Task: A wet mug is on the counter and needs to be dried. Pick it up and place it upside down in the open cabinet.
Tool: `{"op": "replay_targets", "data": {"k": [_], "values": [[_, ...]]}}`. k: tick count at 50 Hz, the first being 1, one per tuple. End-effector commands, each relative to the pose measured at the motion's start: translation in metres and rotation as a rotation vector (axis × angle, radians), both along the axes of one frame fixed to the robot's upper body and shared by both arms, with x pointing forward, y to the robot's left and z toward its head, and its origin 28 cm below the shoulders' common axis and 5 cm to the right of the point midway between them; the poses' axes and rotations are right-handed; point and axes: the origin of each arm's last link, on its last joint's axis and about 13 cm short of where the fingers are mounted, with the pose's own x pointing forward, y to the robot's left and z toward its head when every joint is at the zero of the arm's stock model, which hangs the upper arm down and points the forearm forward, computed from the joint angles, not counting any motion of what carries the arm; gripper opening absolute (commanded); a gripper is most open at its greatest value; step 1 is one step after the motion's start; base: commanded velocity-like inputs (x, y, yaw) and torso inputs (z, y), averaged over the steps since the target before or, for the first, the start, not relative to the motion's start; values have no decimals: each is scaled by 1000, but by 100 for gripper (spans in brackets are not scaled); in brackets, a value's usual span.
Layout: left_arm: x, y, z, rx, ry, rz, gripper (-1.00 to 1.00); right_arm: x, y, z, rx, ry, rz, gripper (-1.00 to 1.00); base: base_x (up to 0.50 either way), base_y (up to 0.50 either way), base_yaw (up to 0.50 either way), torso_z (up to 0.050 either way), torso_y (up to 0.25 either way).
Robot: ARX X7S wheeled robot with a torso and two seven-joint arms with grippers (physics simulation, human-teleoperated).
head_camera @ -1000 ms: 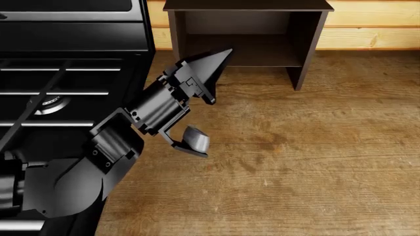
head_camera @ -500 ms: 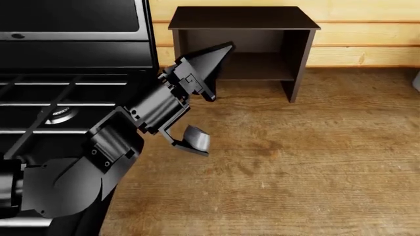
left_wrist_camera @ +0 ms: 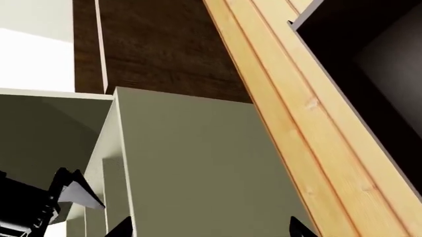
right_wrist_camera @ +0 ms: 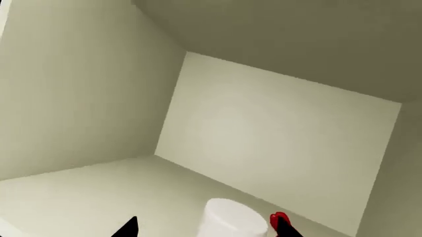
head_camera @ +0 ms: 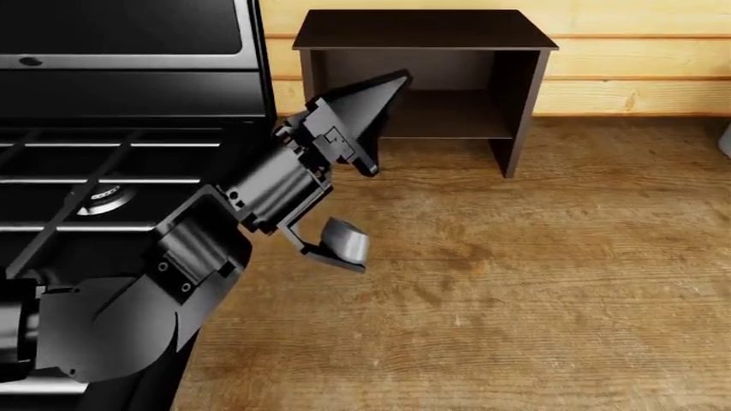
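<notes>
The task is sitting at its closing step, as I judge it: the mug is not showing anywhere on the counter [head_camera: 549, 282] in the head view. From 7 o'clock the left arm is reaching up toward 12, with the left gripper [head_camera: 375, 163] hanging spread wide and empty. Beyond it, at 12 o'clock, the cabinet [head_camera: 423, 30] is standing open. In the right wrist view a white cylinder [right_wrist_camera: 228, 217], probably the mug, is lying between the tips of the right gripper [right_wrist_camera: 205, 231]; I cannot tell whether it is grasped. The next move calls for letting go of the mug and drawing the right gripper back.
</notes>
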Motion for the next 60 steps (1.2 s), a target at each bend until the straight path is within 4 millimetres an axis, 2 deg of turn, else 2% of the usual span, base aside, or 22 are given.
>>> {"op": "replay_targets", "data": {"k": [1,15,24,44,60], "values": [[-1,0,3,-8,-4,8,100,-52,-19,4,-28,-15,18,100,0,0,0,0,0],[-4,1,5,-20,-8,13,100,-79,-29,-8,-53,-16,12,100,0,0,0,0,0],[-4,3,3,-23,-6,17,100,-91,-34,-31,-54,4,37,100,0,0,0,0,0],[-3,2,1,-27,-3,17,100,-63,-58,-63,-31,77,38,100,0,0,0,0,0],[-5,4,4,-32,-8,22,100,-44,-67,-91,-18,123,53,100,0,0,0,0,0]]}}
